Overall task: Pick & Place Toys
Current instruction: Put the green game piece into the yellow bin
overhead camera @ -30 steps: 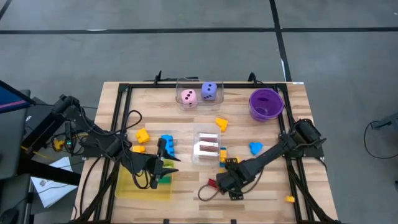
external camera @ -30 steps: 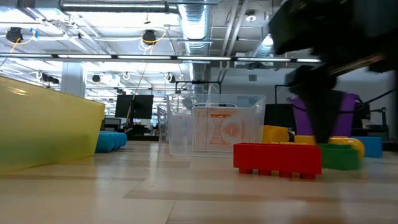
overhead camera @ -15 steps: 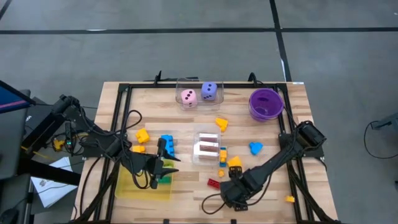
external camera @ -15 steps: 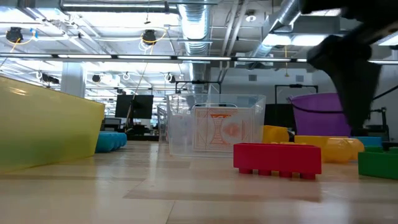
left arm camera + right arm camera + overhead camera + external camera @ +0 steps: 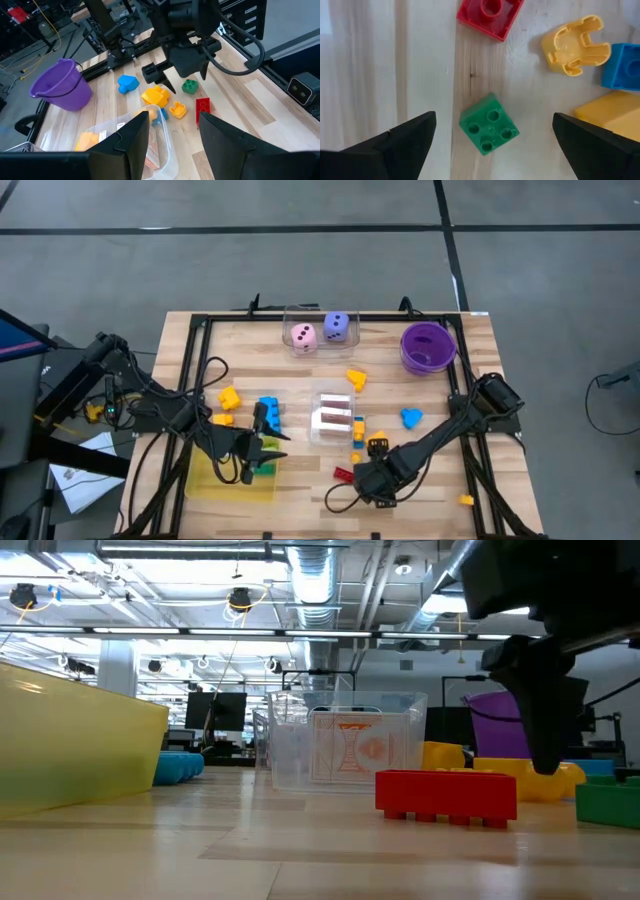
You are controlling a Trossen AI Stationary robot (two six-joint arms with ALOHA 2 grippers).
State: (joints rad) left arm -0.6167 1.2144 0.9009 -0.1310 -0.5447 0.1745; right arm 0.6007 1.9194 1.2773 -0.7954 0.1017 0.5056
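Observation:
My right gripper (image 5: 378, 480) points straight down, open, above a green brick (image 5: 488, 131) that lies studs-up on the wood between and below its fingers. It is clear of the brick. A red brick (image 5: 490, 15) lies just beyond; in the low view the red brick (image 5: 447, 796) lies left of the green one (image 5: 607, 804). A yellow piece (image 5: 576, 45) and a blue piece (image 5: 622, 67) lie close by. My left gripper (image 5: 255, 455) hovers over the yellow tray (image 5: 215, 480), open, with nothing between its fingers (image 5: 131, 137).
A clear box of cards (image 5: 333, 418) stands mid-table. A clear box with a pink and a purple die (image 5: 320, 332) is at the far edge, a purple bowl (image 5: 428, 346) at the far right. Loose pieces: blue (image 5: 411, 418), yellow (image 5: 356, 379), (image 5: 229, 397), (image 5: 466, 500).
My right gripper has swung toward the table's near edge and then come back a little, staying open and pointing down. The green brick, which lay right behind the red one, now lies apart from it, nearer the table's near right.

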